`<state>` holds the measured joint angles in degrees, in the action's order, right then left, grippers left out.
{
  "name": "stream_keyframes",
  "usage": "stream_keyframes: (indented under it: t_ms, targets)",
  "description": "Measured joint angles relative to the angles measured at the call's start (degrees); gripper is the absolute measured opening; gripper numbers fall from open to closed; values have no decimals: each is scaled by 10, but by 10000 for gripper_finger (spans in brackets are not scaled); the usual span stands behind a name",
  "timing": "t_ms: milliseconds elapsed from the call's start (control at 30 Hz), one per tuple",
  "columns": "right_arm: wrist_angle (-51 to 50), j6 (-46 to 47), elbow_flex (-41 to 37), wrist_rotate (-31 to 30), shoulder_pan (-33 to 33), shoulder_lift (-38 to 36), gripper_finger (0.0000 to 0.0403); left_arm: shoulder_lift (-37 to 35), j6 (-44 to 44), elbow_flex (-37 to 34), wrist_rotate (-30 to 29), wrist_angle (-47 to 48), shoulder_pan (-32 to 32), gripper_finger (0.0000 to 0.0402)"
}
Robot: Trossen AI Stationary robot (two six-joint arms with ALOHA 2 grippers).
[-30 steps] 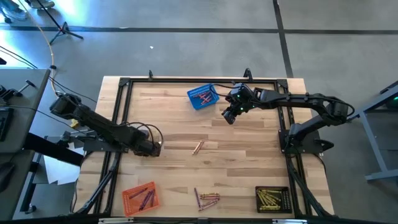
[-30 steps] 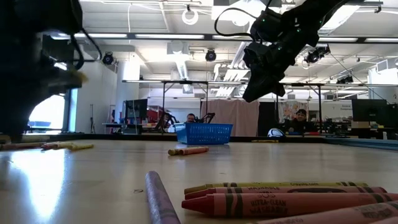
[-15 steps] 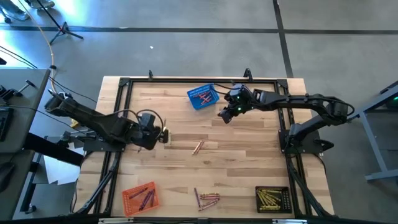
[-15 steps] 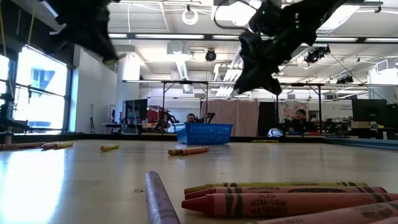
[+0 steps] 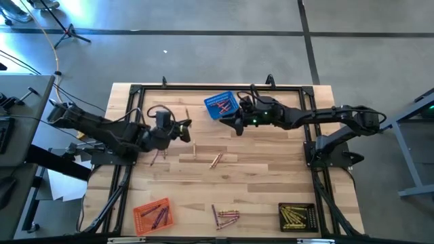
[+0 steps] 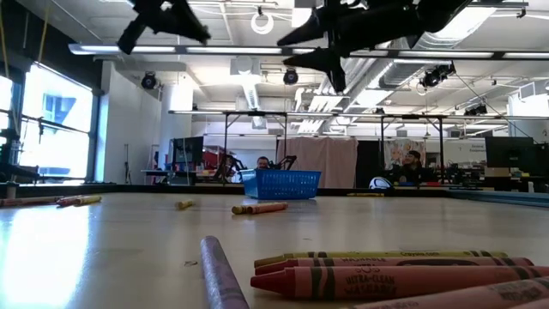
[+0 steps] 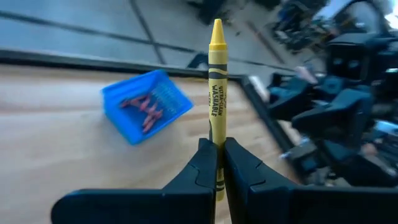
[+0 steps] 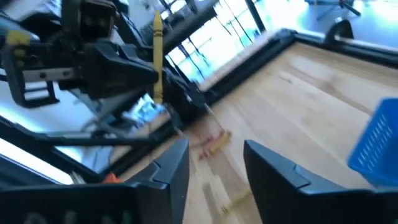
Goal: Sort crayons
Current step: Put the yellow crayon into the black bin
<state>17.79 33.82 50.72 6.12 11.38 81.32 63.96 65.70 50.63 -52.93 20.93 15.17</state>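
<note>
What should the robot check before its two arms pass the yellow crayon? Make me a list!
1. Left gripper fingers pinch the thin yellow crayon: ok.
2. Crayon stands straight, tip free: ok.
3. Right gripper fingers open: ok.
4. Right gripper faces the crayon, not yet around it: ok.
5. Black mesh basket already holding yellow crayons: ok.
6. Arms far enough apart: cannot tell.

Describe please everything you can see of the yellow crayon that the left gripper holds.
The yellow crayon is a thin stick with a pointed tip and a paper wrapper printed in black. The left gripper is shut on its lower end, so it stands out straight beyond the fingers. It is held in the air above the wooden table, touching nothing else.
</note>
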Motion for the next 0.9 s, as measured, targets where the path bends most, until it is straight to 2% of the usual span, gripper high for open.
stream_keyframes:
  t_ms: [133,300,400,567,733,900]
  targets:
    - [31,53,0,-18,-8,0,161,0,-88,0,31,-91,-23,1]
    - [31,72,0,-75,-39,0,165,0,-119,0,47,-142,-35,1]
    - [31,64,0,-106,-58,0,165,6,-123,1,66,-156,-44,1]
    - [30,87,22,-115,-70,0,165,29,-119,1,80,-199,-60,1]
    - [-27,97,48,-117,-74,0,165,69,-117,0,113,-272,-77,1]
    - [-64,98,60,-118,-73,0,165,88,-84,1,165,-279,-82,1]
